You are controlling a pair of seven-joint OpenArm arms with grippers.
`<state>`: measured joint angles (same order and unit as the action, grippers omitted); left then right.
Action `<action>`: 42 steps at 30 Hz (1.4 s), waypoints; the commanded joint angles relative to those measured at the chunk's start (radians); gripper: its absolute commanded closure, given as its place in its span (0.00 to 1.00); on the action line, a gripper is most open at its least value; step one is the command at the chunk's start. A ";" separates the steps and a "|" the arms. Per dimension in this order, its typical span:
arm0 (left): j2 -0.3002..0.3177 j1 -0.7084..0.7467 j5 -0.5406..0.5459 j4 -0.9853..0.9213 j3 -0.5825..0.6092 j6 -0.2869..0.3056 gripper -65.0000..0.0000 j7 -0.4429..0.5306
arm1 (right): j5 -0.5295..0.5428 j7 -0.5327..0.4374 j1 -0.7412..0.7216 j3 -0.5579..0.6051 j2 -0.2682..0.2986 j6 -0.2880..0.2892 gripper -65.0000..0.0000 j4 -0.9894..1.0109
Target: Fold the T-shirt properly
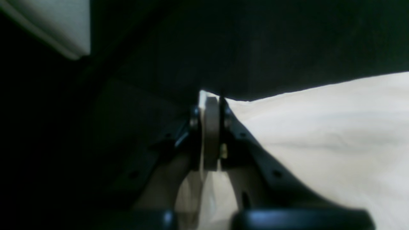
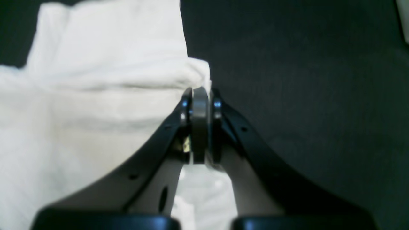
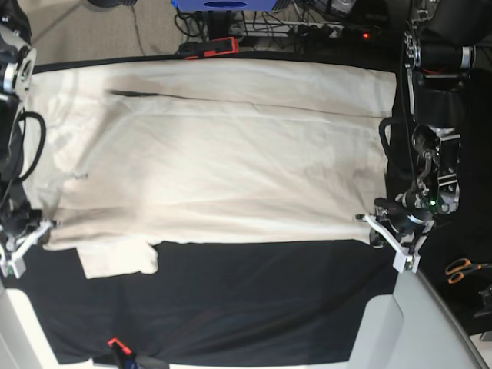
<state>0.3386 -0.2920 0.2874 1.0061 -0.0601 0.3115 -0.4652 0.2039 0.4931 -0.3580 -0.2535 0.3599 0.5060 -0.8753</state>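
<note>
The cream T-shirt lies spread flat across the black tablecloth, one short sleeve sticking out at the lower left. In the base view my left gripper is shut on the shirt's lower right corner. My right gripper is shut on its lower left edge beside the sleeve. The left wrist view shows the left gripper pinching the edge of the T-shirt with its jaws closed. In the right wrist view the right gripper clamps a bunched fold of the T-shirt.
Orange-handled scissors lie off the cloth at the far right. A red and black clamp sits at the table's far edge, near cables and a blue object. A pale grey panel borders the lower right corner.
</note>
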 commanded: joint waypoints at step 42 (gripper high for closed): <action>0.017 0.271 0.002 0.245 -0.062 -0.005 1.00 -0.030 | 0.012 0.276 0.060 0.118 -0.048 0.004 0.42 -0.396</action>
<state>0.3397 -0.0071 0.2813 1.2335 -0.1162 0.3111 -0.5129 0.2150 0.7540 -0.2855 -0.1234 0.2970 0.5129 -1.2480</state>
